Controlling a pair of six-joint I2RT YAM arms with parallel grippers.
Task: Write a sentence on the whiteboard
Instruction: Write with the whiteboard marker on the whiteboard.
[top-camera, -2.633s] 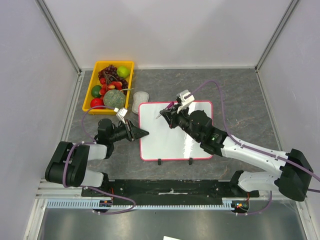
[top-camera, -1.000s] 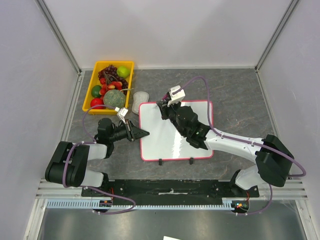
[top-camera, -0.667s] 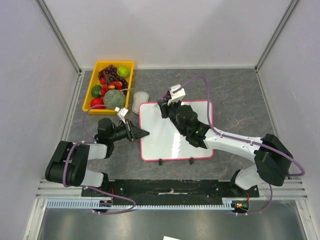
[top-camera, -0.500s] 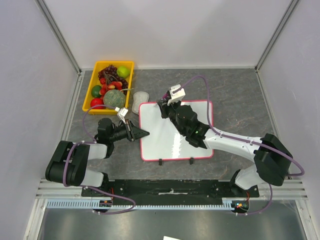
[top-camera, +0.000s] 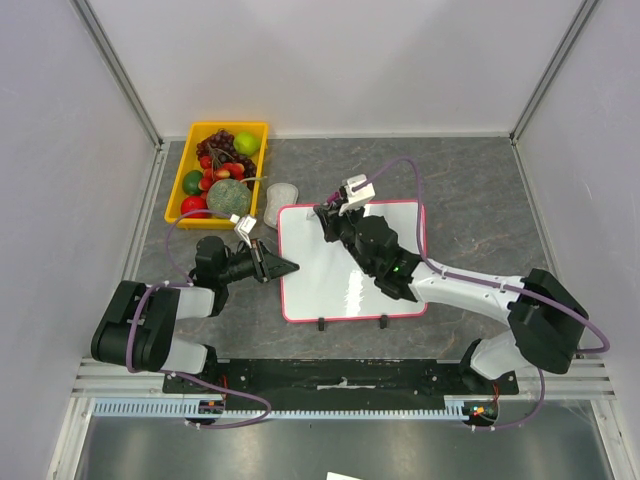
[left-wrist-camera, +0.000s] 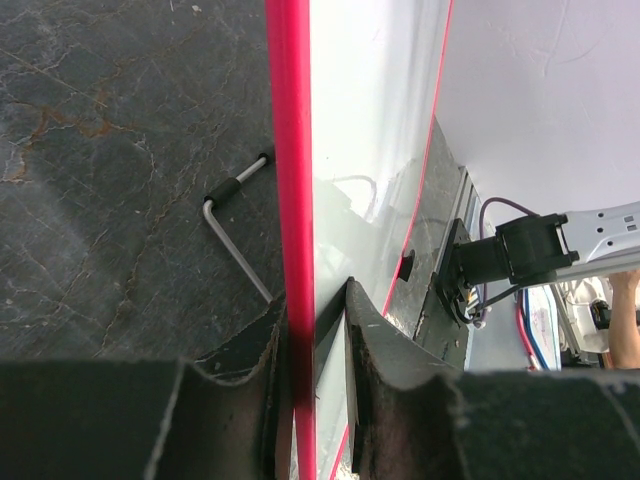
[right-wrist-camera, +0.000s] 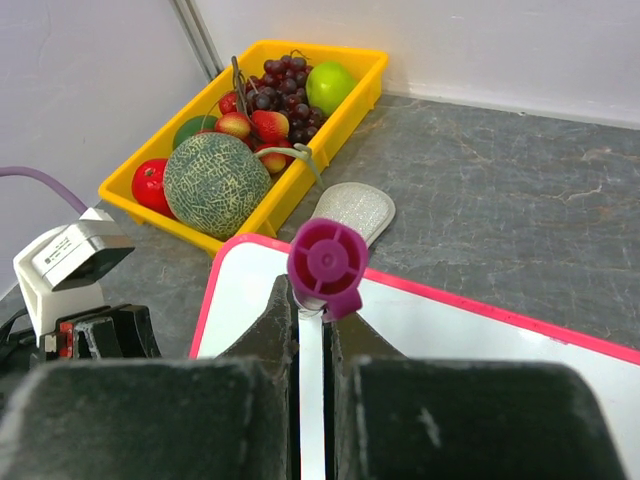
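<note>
The glossy white whiteboard, rounded at its corners, stood propped at a slant on the grey marbled worktop. The left claw pinched its thin pink-red frame. The right claw gripped a marker with a round magenta end above the board's far-left corner.

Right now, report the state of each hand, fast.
Left hand: closed on the pink edge of the whiteboard.
Right hand: closed on a marker with a purple end.

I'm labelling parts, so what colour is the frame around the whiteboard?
Pink-red. The whiteboard frame shows best in the left wrist view.
</note>
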